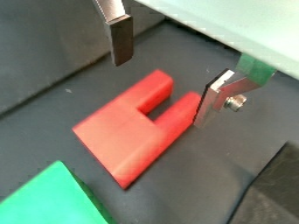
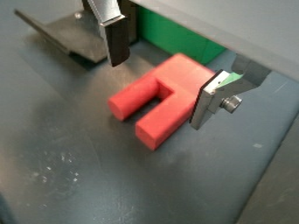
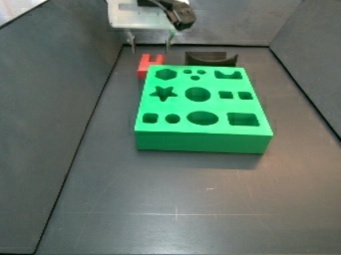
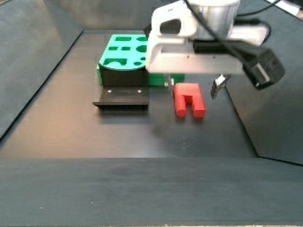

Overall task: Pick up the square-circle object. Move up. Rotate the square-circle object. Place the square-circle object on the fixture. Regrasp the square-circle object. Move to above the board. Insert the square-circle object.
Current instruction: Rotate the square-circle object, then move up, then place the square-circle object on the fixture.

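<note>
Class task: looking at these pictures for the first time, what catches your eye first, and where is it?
The bright green board fills the middle of the dark floor. Next, the red block lies flat beside it, near the black fixture. The gripper hangs low over the block, jaws open, one finger on either side of it, not touching.

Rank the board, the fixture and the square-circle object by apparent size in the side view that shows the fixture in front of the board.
1. The board, though the gripper above the red piece partly hides it.
2. The fixture.
3. The square-circle object.
The last two look close; nearness may mislead.
</note>
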Robot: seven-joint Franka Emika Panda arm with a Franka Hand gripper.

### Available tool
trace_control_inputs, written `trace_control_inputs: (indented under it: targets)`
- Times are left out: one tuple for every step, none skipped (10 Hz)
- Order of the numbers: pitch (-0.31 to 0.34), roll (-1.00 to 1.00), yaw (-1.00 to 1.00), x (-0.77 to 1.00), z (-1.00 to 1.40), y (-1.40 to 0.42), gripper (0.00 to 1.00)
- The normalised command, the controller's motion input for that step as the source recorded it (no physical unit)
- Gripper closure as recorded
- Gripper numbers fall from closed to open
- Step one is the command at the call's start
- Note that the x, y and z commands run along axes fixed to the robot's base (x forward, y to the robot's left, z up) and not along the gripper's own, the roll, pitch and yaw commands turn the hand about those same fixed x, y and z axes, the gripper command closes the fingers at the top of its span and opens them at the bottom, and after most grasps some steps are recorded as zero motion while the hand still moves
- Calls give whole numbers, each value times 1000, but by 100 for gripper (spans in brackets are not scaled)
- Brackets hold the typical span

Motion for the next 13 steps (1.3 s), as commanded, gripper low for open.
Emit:
trace_control_inputs:
  targets:
    - [-45, -67, -5, 45, -721, 7, 0]
    - [-50, -78, 0, 41, -549, 6, 0]
    - [-59, -84, 4, 37, -425, 5, 0]
    - [-63, -90, 7, 34, -304, 6, 0]
    - [0, 0, 0, 0, 0, 0, 100]
    - [0, 0, 0, 0, 833, 0, 100]
    - [16, -2, 0, -20, 797, -3, 100]
    - [25, 0, -1, -29, 733, -1, 100]
    - [39, 9, -4, -21, 562, 5, 100]
    - [51, 18, -7, -14, 366, 8, 100]
    - [55, 24, -9, -16, 262, 7, 100]
    - [0, 0, 0, 0, 1000, 0, 100]
    - [6, 5, -2, -2, 1000, 0, 100]
